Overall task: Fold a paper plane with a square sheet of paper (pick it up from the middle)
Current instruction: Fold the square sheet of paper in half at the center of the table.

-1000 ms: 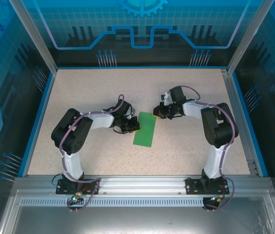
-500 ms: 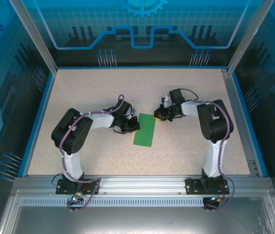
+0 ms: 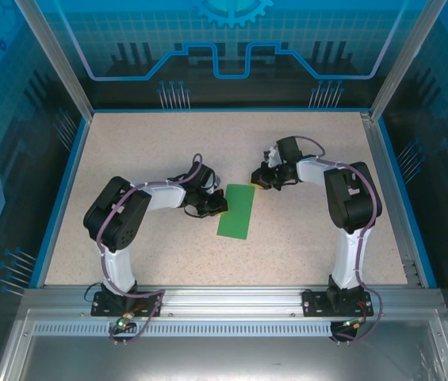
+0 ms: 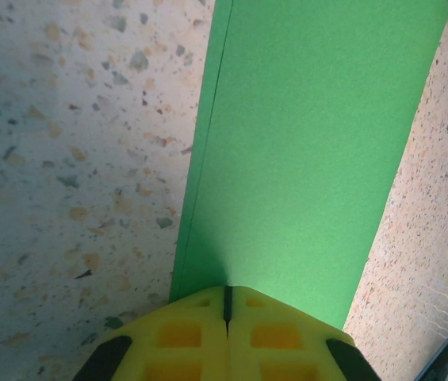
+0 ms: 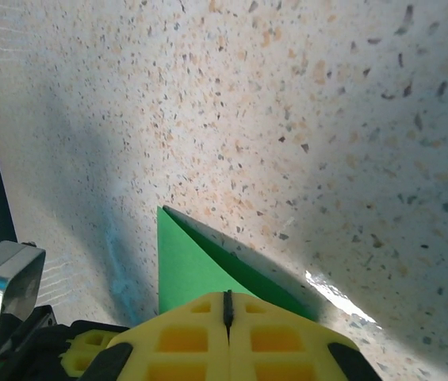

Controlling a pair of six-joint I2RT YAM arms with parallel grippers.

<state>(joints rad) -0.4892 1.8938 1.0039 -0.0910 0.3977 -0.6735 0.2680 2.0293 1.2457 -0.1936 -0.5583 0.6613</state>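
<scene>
The square sheet of paper [image 3: 236, 213] is bright green and lies folded into a long narrow rectangle at mid-table. My left gripper [image 3: 219, 206] is shut, its yellow fingertips resting on the sheet's left long edge. In the left wrist view the green strip [image 4: 311, 143] runs away from the left gripper [image 4: 226, 290]. My right gripper [image 3: 258, 181] is shut at the sheet's far right corner. In the right wrist view a green triangular corner [image 5: 182, 262] sticks out from under the right gripper [image 5: 226, 295], with a darker lower layer beside it. The paper plane is out of view.
The speckled tabletop [image 3: 144, 151] is bounded by a blue rim [image 3: 57, 198] and clear enclosure walls. An aluminium rail [image 3: 224, 298] with both arm bases runs along the near edge.
The right gripper has shifted slightly at the paper's far corner, and its arm has swung a little. The left arm and the sheet have stayed put.
</scene>
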